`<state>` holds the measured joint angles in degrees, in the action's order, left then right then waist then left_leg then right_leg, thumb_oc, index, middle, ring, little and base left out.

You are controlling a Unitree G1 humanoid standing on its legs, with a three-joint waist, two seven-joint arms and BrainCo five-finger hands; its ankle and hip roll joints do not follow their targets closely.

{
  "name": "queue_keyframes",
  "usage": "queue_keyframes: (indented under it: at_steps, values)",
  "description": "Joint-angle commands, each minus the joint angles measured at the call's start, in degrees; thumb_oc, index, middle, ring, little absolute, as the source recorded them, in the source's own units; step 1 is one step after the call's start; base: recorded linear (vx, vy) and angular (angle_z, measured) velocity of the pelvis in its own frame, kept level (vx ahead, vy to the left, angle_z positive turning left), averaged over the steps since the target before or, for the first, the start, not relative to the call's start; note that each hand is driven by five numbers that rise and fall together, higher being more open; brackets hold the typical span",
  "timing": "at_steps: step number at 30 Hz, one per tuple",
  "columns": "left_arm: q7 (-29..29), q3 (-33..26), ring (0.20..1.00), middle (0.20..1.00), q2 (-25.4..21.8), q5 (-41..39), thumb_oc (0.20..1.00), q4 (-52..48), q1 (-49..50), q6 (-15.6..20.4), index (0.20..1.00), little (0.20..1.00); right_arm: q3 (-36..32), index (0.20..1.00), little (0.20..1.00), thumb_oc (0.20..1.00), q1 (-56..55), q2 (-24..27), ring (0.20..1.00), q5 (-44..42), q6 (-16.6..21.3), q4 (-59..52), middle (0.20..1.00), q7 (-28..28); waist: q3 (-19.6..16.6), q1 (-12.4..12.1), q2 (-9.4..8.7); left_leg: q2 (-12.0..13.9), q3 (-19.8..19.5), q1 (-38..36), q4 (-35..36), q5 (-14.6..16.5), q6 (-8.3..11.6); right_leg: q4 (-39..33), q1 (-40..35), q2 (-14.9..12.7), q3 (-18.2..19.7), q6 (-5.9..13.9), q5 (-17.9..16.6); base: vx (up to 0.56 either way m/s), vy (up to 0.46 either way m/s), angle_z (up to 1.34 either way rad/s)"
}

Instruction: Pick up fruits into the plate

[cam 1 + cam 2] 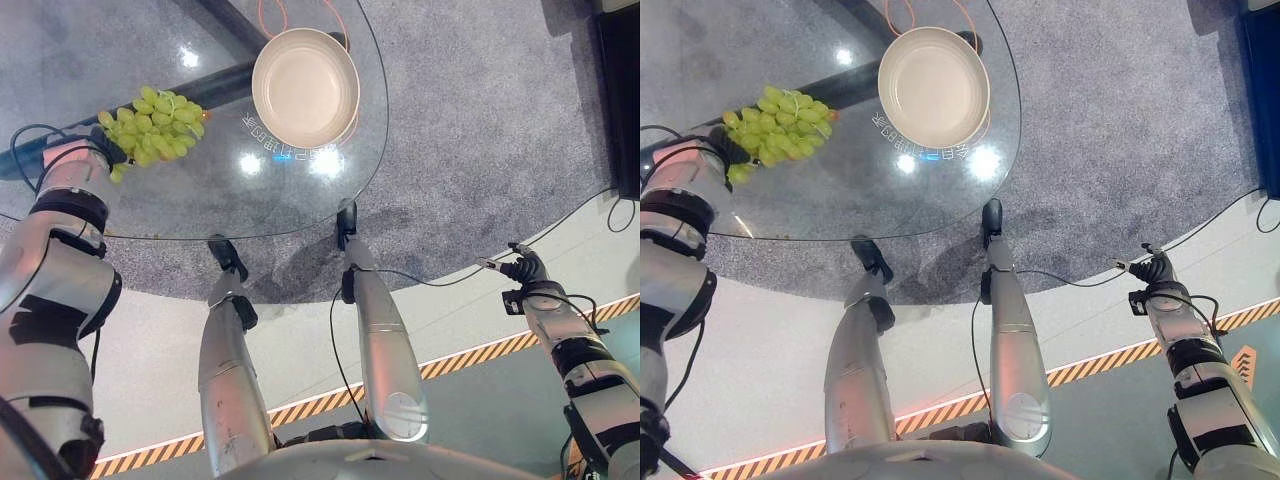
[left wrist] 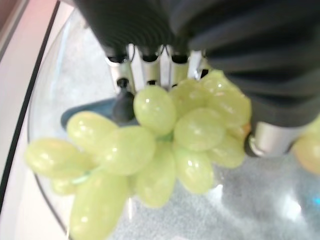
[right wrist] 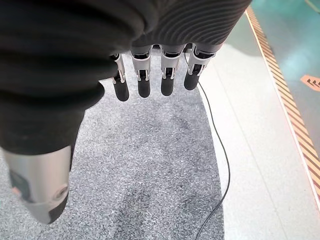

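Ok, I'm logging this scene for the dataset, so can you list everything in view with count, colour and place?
grapes: one bunch, green, over the glass table's left part, held in the left hand
plate: one, cream, empty, on the table's right side, right of the grapes
table: one, round clear glass, in front of the robot
carpet: grey, under and right of the table
striped tape: orange and black, on the floor near the robot
left hand: curled round the grapes
right hand: open, idle, over the floor at the right
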<state>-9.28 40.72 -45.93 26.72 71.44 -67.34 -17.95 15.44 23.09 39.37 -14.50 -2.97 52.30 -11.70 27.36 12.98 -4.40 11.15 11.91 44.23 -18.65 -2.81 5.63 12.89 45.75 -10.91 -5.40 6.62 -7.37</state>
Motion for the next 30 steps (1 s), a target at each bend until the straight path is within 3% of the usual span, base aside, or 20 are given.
queue_keyframes:
  at_steps: [1,2,3,6,8,15,25,30]
  values:
    - [-2.12,-1.47,0.200,0.200,2.61,-2.61,0.200,3.15,13.54,-0.56,0.200,0.200,-2.23,1.000,1.000,1.000,-1.50,2.68,1.000,-0.61,-0.87,-1.62,1.000,-1.54,2.44,-0.71,-1.43,-4.67,0.97,-0.47,1.28,3.33,0.06,2.07,-0.73,6.72,-1.48,-0.89,3.85,0.00,0.000,0.00]
    - [0.27,-1.80,0.200,0.200,2.48,-3.63,0.200,2.95,13.52,-0.37,0.200,0.200,-2.02,1.000,1.000,1.000,-1.57,2.55,1.000,-0.58,-0.62,-1.63,1.000,-1.67,2.44,-0.79,-1.35,-4.71,1.05,-0.70,1.50,3.22,0.06,1.95,-0.99,6.71,-1.49,-0.92,3.91,0.00,0.000,0.00]
    - [2.32,-2.34,0.200,0.200,2.19,-4.36,0.200,2.74,12.99,-0.20,0.200,0.200,-2.01,1.000,1.000,1.000,-1.18,2.39,1.000,-0.65,-0.31,-1.79,1.000,-2.03,2.44,-0.72,-1.46,-4.86,1.79,0.47,2.13,1.14,-0.43,1.35,0.21,6.50,-1.61,-1.41,2.20,-0.08,0.000,-0.03]
    - [10.59,-3.80,0.200,0.200,1.49,-6.72,0.200,1.64,13.48,0.88,0.200,0.200,-1.47,1.000,1.000,1.000,-2.13,1.50,1.000,-0.74,0.99,-2.67,1.000,-2.85,2.44,-0.99,-1.25,-5.03,1.91,-0.20,2.43,1.03,-0.44,1.32,-0.47,6.48,-1.71,-1.47,2.48,-0.03,-0.002,-0.01]
    - [19.30,-5.15,0.200,0.200,0.57,-8.17,0.200,0.28,13.63,1.66,0.200,0.200,-1.12,1.000,1.000,1.000,-3.05,0.72,1.000,-0.78,2.16,-3.56,1.000,-3.48,2.44,-1.20,-0.98,-5.17,1.93,-1.24,2.90,0.92,-0.44,1.22,-1.33,6.43,-1.69,-1.47,2.70,0.00,0.000,0.00]
    - [38.69,-10.28,0.200,0.200,-3.46,-7.35,0.200,-8.36,16.49,8.73,0.200,0.200,-0.90,1.000,1.000,1.000,-7.73,-1.44,1.000,-0.51,5.65,-8.00,1.000,-5.42,2.44,-2.76,0.83,-5.80,1.98,-7.07,5.68,0.66,-0.21,-0.41,-6.48,5.07,-2.47,-0.96,3.54,0.00,0.000,0.02]
    - [47.49,-17.88,0.200,0.200,-5.98,-4.56,0.200,-19.72,19.45,11.52,0.200,0.200,-1.42,1.000,1.000,1.000,-11.07,-4.05,1.000,1.73,6.74,-10.88,1.000,-5.40,2.44,-4.47,3.72,-6.34,1.64,-16.61,8.12,1.19,-0.23,-0.68,-15.29,2.80,-4.35,-0.55,5.85,0.02,0.011,0.06]
    - [49.74,-19.32,0.200,0.200,-6.92,-2.75,0.200,-22.88,20.12,11.31,0.200,0.200,-1.62,1.000,1.000,1.000,-11.62,-4.49,1.000,2.53,8.36,-11.84,1.000,-5.16,2.44,-4.73,4.18,-6.47,1.69,-19.12,8.35,1.57,-0.26,-0.84,-17.87,2.14,-4.68,-0.58,6.28,0.02,0.016,0.03]
